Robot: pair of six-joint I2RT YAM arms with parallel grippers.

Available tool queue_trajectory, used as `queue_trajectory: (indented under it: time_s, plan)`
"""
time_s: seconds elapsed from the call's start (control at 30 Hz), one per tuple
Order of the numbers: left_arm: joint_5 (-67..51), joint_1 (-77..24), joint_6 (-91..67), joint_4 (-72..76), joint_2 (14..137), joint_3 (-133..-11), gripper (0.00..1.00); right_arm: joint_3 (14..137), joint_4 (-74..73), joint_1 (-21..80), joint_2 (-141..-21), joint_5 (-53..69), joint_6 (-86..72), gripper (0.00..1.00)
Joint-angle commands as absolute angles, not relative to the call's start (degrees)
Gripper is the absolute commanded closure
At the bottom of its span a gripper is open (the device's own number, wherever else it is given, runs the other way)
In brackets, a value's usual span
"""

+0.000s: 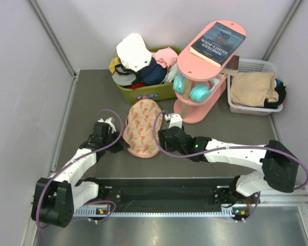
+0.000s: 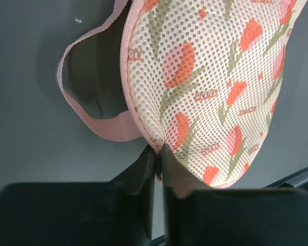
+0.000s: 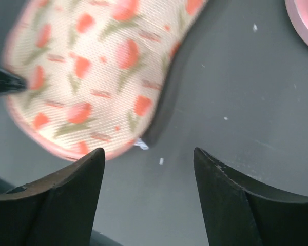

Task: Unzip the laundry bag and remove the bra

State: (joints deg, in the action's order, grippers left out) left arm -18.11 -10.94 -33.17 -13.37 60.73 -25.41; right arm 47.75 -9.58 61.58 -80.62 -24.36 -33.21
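Observation:
The laundry bag [image 1: 142, 128], an oval mesh pouch with orange-red flower prints and pink zip trim, lies zipped shut on the dark table between my grippers. My left gripper [image 1: 121, 145] is shut on the bag's pink zip edge at its near left end [image 2: 157, 148], beside the thin pink loop [image 2: 72, 100]. My right gripper [image 1: 161, 139] is open and empty, just right of the bag's near end; in the right wrist view [image 3: 149, 159] the bag [image 3: 87, 66] lies ahead and to the left. The bra is hidden.
A green bin [image 1: 153, 92] of clothes stands behind the bag. A pink two-tier shelf [image 1: 200, 110] with a book [image 1: 218, 43] and teal headphones [image 1: 197, 91] stands at the back right. A white basket [image 1: 256, 105] holds tan cloth.

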Motion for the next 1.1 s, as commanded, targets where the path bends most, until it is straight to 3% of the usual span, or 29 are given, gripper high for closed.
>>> queue_trajectory:
  time_s: [0.0, 0.03, 0.07, 0.27, 0.5, 1.07]
  plan:
    - [-17.75, -10.63, -32.96, -14.23, 58.28, -27.60, 0.75, 51.68, -8.70, 62.84, -79.88, -23.12, -32.25, 0.29]
    - [-17.75, -10.63, -33.31, -14.76, 58.01, -27.86, 0.54, 51.85, -8.61, 62.84, -81.81, -22.94, -33.30, 0.29]
    - [-17.75, -10.55, -33.22, -15.29, 57.66, -28.04, 0.45, 52.55, -8.27, 62.93, -82.78, -22.77, -33.83, 0.28]
    - [-13.02, -10.63, -33.05, -22.14, 53.79, -31.90, 0.13, 53.88, -1.95, 63.72, -89.12, -17.76, -36.04, 0.28]
    - [-7.12, -10.63, -33.66, -24.78, 46.85, -36.47, 0.04, 57.48, -2.73, 65.91, -94.83, -16.79, -37.44, 0.28]
    - [-2.19, -8.26, -31.11, -25.41, 49.66, -41.40, 0.01, 62.13, 7.20, 72.07, -95.97, -16.44, -24.97, 0.27]
